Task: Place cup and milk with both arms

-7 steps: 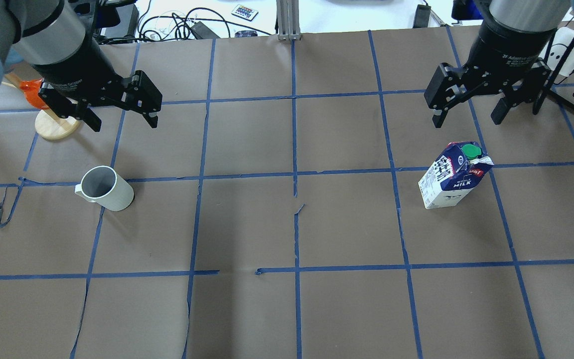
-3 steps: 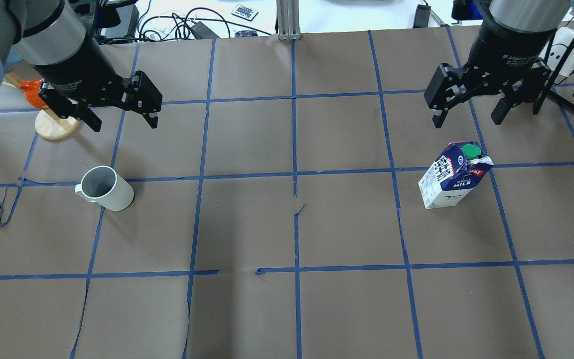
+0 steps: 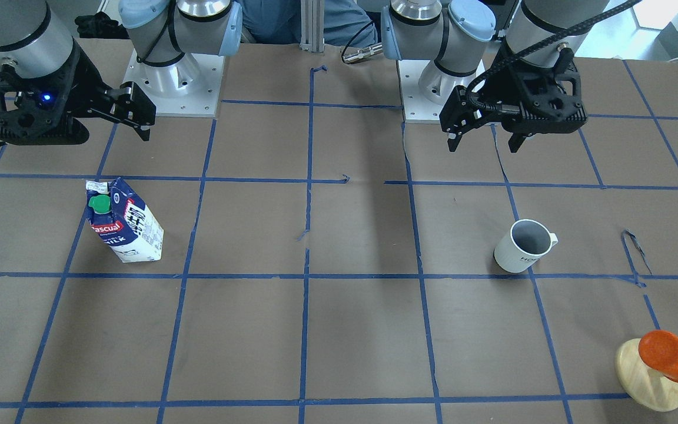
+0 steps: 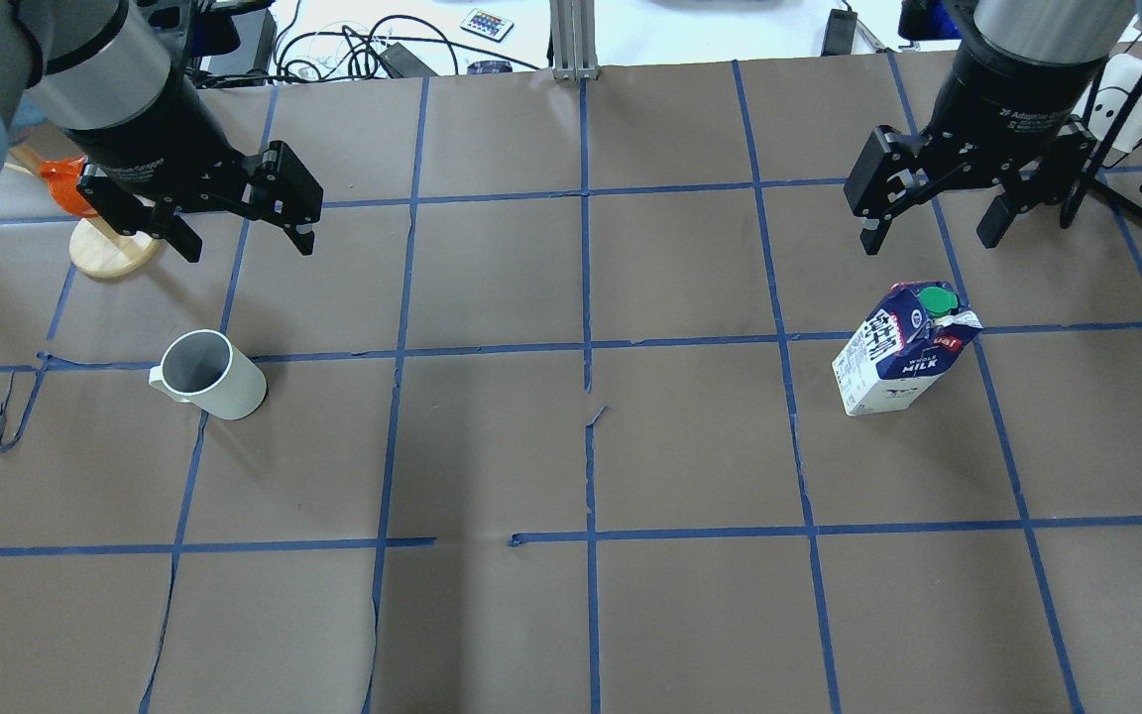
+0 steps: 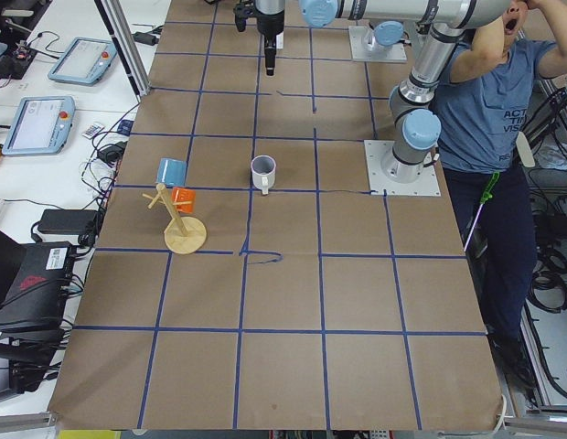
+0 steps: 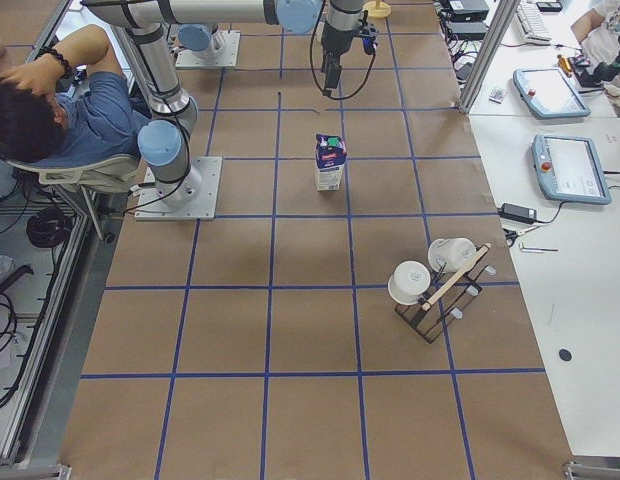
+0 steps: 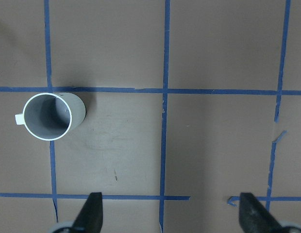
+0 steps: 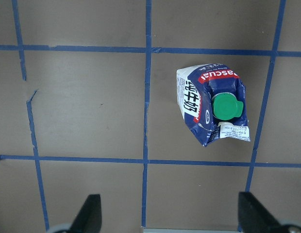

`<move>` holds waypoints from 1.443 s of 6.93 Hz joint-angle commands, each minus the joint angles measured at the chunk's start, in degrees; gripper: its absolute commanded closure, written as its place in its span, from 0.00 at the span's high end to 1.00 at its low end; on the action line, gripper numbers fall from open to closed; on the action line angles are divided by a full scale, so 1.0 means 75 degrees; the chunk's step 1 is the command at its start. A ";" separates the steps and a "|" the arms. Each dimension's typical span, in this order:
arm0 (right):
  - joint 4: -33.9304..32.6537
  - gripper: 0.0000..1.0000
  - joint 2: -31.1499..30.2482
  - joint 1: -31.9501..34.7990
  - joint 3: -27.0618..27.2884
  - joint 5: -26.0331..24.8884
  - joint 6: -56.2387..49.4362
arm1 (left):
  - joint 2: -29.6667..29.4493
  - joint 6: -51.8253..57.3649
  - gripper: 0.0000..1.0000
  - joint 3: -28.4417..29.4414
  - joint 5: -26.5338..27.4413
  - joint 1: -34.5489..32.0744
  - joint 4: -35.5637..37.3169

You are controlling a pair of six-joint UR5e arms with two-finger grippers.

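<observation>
Nothing has been moved since earlier; left pincer and right pincer are held open and empty, the brittle cup best gripped across its wall, the crushable milk mid-body.

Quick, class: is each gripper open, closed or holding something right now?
Left gripper: open, holding nothing; the cup stands apart from it.
Right gripper: open, holding nothing; the milk stands apart from it.

matt brown paper (blue-taped) covers the table; glossy printed milk.
</observation>
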 commanded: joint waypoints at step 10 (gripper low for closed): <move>-0.0012 1.00 0.0000 0.0000 0.0000 0.0000 0.0000 | 0.0000 0.0109 1.00 -0.0081 -0.0105 0.0439 0.0012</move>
